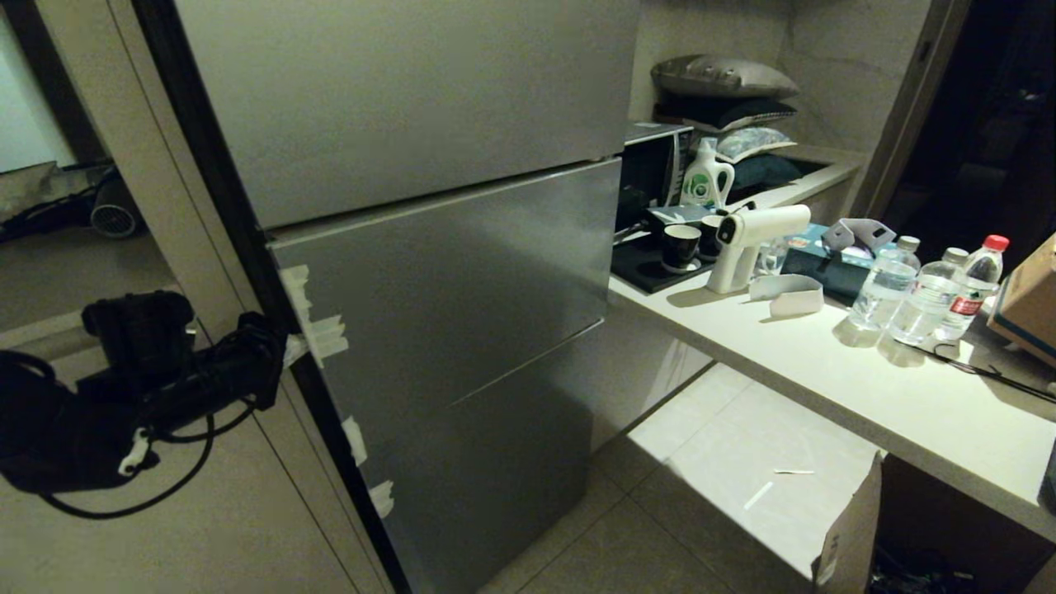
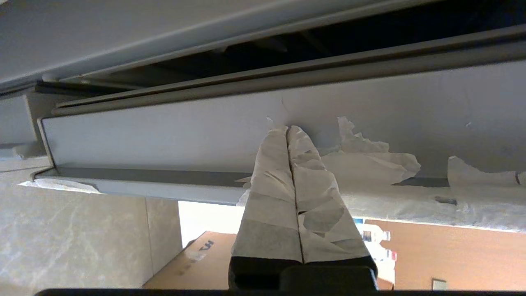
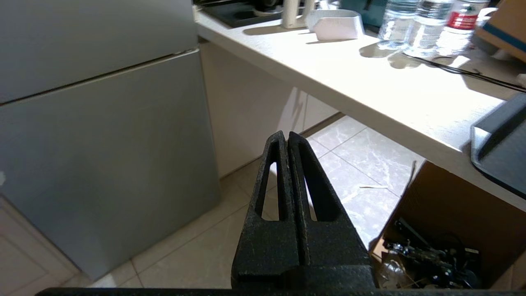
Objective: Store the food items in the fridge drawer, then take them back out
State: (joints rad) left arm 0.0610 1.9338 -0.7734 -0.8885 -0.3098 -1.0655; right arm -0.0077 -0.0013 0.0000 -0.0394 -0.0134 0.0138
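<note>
Left gripper [image 2: 287, 130] has its tape-wrapped fingers [image 2: 271, 181] pressed flat together, gripping nothing, with the tips at the side edge of the fridge door panel [image 2: 164, 139]. Just beside the tips on that edge sit torn scraps of white tape [image 2: 370, 156], and past the edge a dark gap shows between this panel and the fridge body, which suggests the door is being worked open a crack, though I cannot tell whether the tips actually touch the metal. In the head view the same gripper [image 1: 276, 351] is at the fridge's left edge, level with the middle door panel [image 1: 445, 272], which stands slightly out from the panels above and below it.

Right gripper [image 3: 287, 137] is also fully closed and empty, parked low and well apart from the work, pointing over the tiled floor [image 3: 353, 164] towards the fridge's lower corner and a cardboard box [image 3: 435, 213] under the counter [image 3: 370, 82].

Farther off, on the counter, stand three water bottles [image 1: 924, 289], a white spray gun [image 1: 747, 239] and two dark cups [image 1: 681, 246].

As for progress, the task looks barely begun. Neither the fridge drawer nor the food items appear in any view; the drawer is presumably behind the steel panels. Opening the door, pulling the drawer out, storing the food and then taking it out again all seem left to do.
</note>
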